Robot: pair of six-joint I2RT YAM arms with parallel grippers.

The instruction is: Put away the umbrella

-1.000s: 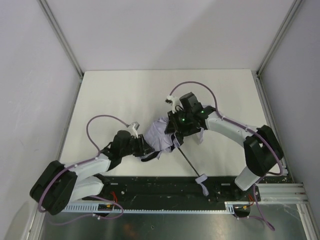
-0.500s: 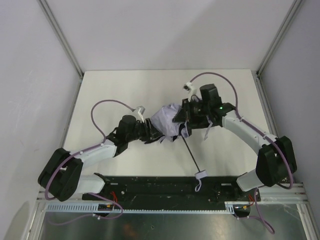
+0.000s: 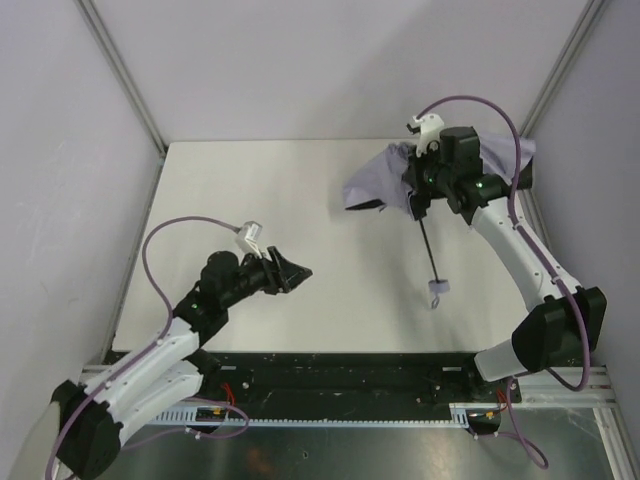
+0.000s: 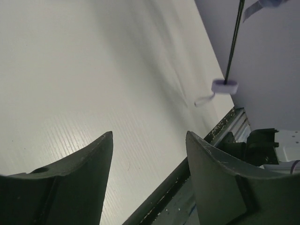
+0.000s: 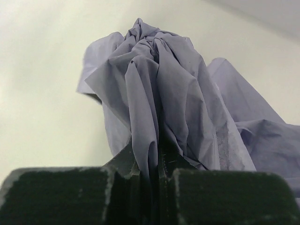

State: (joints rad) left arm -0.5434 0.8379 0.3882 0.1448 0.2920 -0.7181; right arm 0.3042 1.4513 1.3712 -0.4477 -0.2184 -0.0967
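Little looks finished: the right end effector [image 3: 425, 185] pinches the canopy of the umbrella [image 3: 380, 182], held up over the far right of the bench [image 3: 250, 190] with shaft extended and fabric loose, while the left end effector [image 3: 290, 272] gapes wide, empty.

A white table [image 3: 290, 200] fills an enclosure of pale grey walls [image 3: 60, 150], framed at the corners by slim aluminium posts [image 3: 120, 75]. A black mounting rail [image 3: 330, 370] and a metal sheet [image 3: 350, 450] line its near edge under soft, even light.
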